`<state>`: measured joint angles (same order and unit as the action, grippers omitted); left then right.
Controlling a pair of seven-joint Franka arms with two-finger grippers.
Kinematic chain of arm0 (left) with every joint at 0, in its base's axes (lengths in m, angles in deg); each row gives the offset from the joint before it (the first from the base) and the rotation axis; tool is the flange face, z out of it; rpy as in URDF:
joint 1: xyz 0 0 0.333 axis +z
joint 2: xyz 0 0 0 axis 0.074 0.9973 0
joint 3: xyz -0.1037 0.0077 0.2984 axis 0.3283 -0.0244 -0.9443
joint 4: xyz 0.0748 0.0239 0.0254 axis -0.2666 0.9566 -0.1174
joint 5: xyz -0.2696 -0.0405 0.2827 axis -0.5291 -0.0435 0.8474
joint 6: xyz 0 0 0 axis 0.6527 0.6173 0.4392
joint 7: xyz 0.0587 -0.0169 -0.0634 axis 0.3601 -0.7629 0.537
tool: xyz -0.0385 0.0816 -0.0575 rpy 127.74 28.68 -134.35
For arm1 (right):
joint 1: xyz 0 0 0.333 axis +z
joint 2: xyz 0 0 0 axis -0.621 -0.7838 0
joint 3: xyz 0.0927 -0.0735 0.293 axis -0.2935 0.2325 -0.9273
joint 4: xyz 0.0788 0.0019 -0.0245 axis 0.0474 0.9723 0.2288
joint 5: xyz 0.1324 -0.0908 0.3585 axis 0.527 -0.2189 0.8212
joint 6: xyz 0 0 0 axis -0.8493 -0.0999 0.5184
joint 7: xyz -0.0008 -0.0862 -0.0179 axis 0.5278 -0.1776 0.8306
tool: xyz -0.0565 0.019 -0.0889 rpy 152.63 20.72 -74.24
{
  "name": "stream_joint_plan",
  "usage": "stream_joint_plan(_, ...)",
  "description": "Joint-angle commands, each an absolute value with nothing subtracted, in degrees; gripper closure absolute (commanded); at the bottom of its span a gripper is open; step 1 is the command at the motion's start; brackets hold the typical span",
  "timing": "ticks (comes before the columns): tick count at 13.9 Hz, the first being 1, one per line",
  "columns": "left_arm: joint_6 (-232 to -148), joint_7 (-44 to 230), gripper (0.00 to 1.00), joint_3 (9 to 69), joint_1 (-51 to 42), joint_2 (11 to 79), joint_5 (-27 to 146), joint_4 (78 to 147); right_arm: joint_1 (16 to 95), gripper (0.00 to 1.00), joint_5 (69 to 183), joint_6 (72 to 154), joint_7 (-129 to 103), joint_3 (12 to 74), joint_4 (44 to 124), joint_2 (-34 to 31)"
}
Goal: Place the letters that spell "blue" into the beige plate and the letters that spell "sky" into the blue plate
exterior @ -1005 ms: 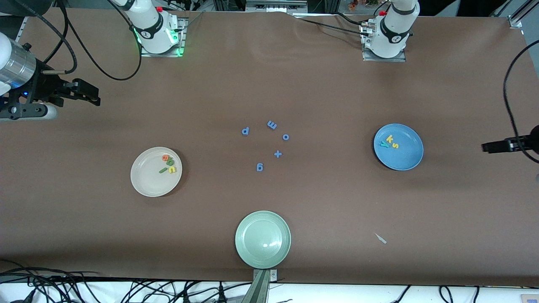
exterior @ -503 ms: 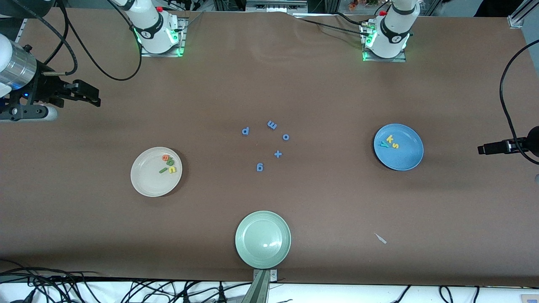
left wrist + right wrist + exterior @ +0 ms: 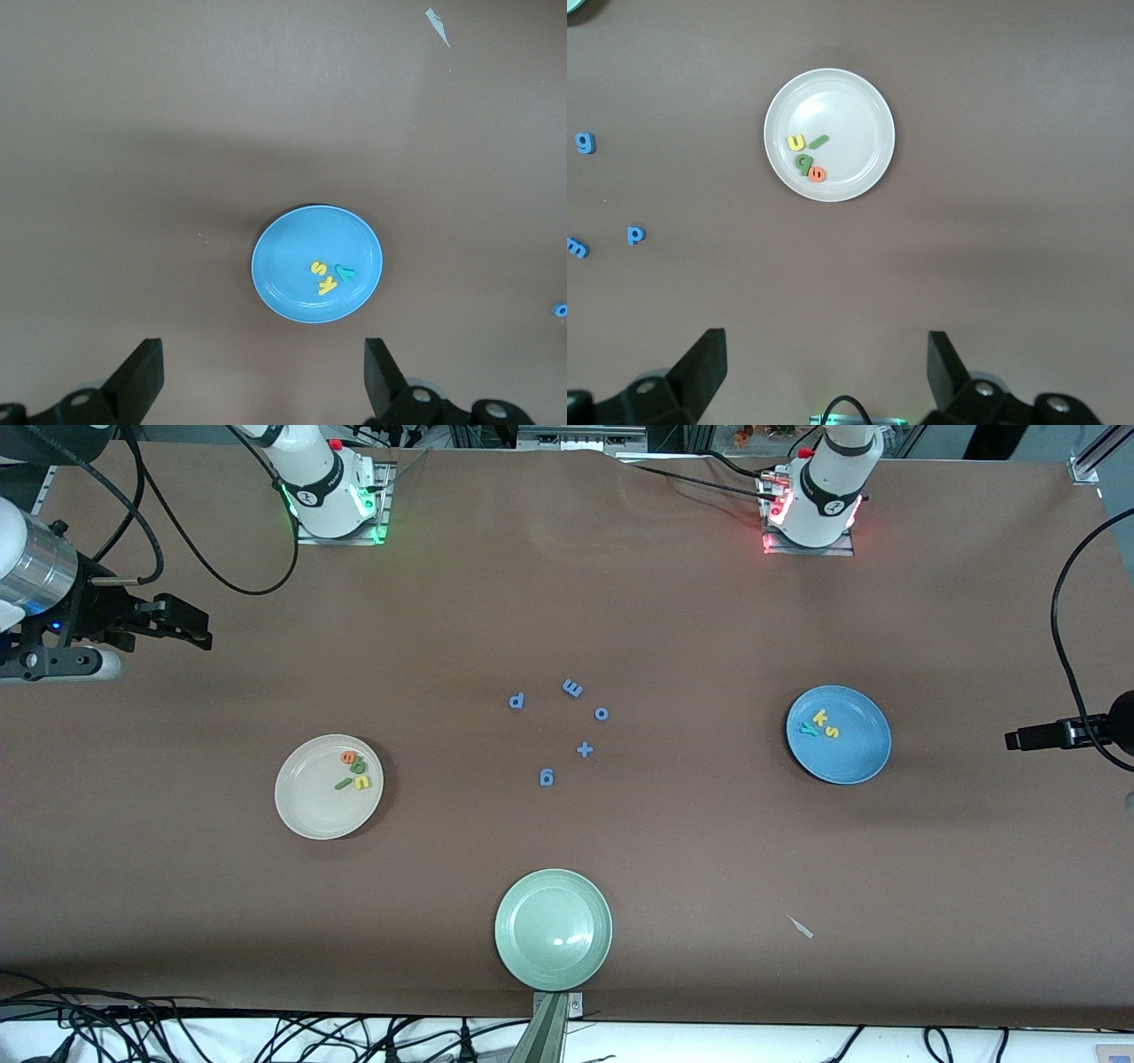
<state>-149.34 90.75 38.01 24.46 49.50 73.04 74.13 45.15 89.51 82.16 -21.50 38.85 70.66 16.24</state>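
The beige plate (image 3: 306, 806) (image 3: 850, 106) holds the orange e (image 3: 347, 757), green b (image 3: 358, 766), yellow u (image 3: 362, 782) and dark green l (image 3: 342, 784). In the blue plate (image 3: 855, 757) (image 3: 288, 257) lie the yellow k (image 3: 819, 717), yellow s (image 3: 832, 731) and teal y (image 3: 807, 729). My right gripper (image 3: 190, 627) (image 3: 824, 350) hangs open and empty over bare table at the right arm's end. Over the left arm's end of the table, my left gripper (image 3: 1028, 737) (image 3: 263, 354) is also open and empty.
Several blue letters lie mid-table: p (image 3: 516, 701), m (image 3: 572, 687), o (image 3: 601, 713), a plus sign (image 3: 584, 749) and g (image 3: 547, 777). A pale green plate (image 3: 553, 929) sits near the front edge. A small white scrap (image 3: 801, 926) lies nearer the camera than the blue plate.
My left gripper has shifted slightly toward the blue plate. The light at the left arm's base has turned red. The letters and plates have not moved.
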Motion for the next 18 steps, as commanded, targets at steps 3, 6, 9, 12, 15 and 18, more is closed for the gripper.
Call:
stream_joint_plan(3, -168.22, 86.44, 0.0, 20.01, 9.77, 25.63, 65.87, 104.27, 44.63, 0.0, 88.84, 82.21, -21.79, 38.37, 70.24, 16.01)
stream_joint_plan(6, -168.22, 86.52, 0.0, 20.09, 9.78, 25.9, 65.96, 104.09, 44.63, 0.0, 88.84, 82.21, -21.79, 38.37, 70.24, 16.01)
stream_joint_plan(9, -168.22, 86.52, 0.0, 20.27, 9.25, 25.9, 66.05, 103.73, 44.63, 0.0, 88.84, 82.21, -21.79, 38.37, 70.24, 16.01)
stream_joint_plan(12, -167.69, 86.79, 0.0, 20.7, 8.64, 25.9, 66.05, 103.82, 44.63, 0.0, 88.84, 82.21, -20.56, 38.46, 70.24, 16.01)
stream_joint_plan(15, -166.55, 86.61, 0.0, 21.15, 8.11, 25.11, 66.31, 104.35, 44.63, 0.0, 88.84, 82.21, -20.56, 38.46, 70.24, 15.92)
stream_joint_plan(18, -166.46, 86.52, 0.0, 21.67, 8.2, 24.15, 66.31, 104.44, 44.63, 0.0, 88.84, 82.21, -20.56, 38.46, 70.24, 15.92)
